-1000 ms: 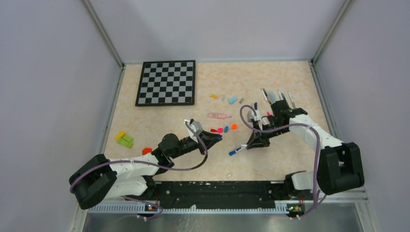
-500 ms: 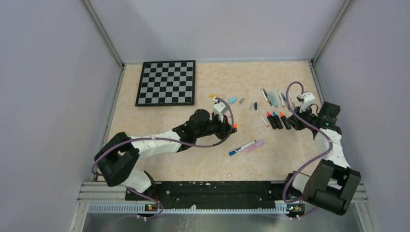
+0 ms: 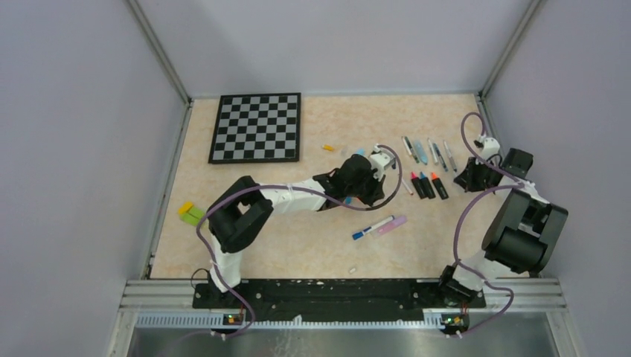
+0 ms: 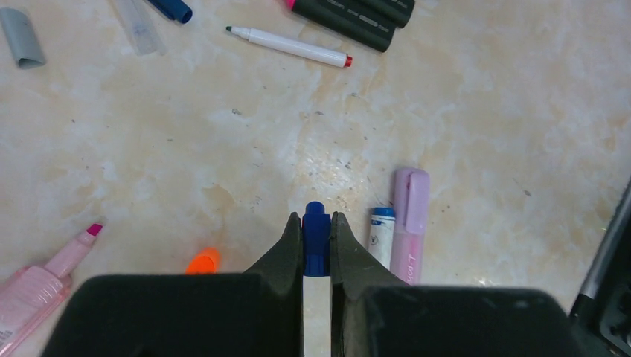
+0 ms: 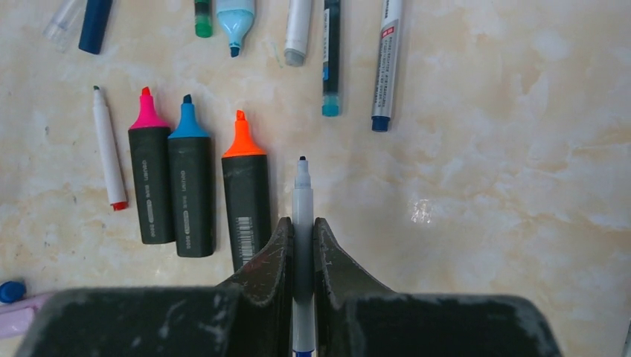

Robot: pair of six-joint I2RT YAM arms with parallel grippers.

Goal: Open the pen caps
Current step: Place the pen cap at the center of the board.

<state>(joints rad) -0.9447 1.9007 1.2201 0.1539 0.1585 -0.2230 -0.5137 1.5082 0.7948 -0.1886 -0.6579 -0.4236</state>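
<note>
In the left wrist view my left gripper (image 4: 315,223) is shut on a dark blue pen cap (image 4: 315,236), held above the table. Below it lie a white pen with a blue end (image 4: 382,234) and a lilac pen (image 4: 411,216), side by side. An orange cap (image 4: 202,261) lies loose to the left. My right gripper (image 5: 302,223) is shut on a thin grey uncapped pen (image 5: 302,190), tip pointing away. It hovers just right of three black highlighters (image 5: 192,197) with bare pink, blue and orange tips.
A chessboard (image 3: 257,126) lies at the back left and a yellow-green block (image 3: 191,214) near the left edge. Uncapped pens (image 5: 331,52) lie in a row beyond the highlighters. A grey cap (image 4: 21,37), a thin white pen (image 4: 290,46) and a pink highlighter (image 4: 45,275) lie about.
Both arms have swung away from the table's middle: the left one reached back and right, the right one went to the right edge past the highlighters. Both grippers stayed shut.
</note>
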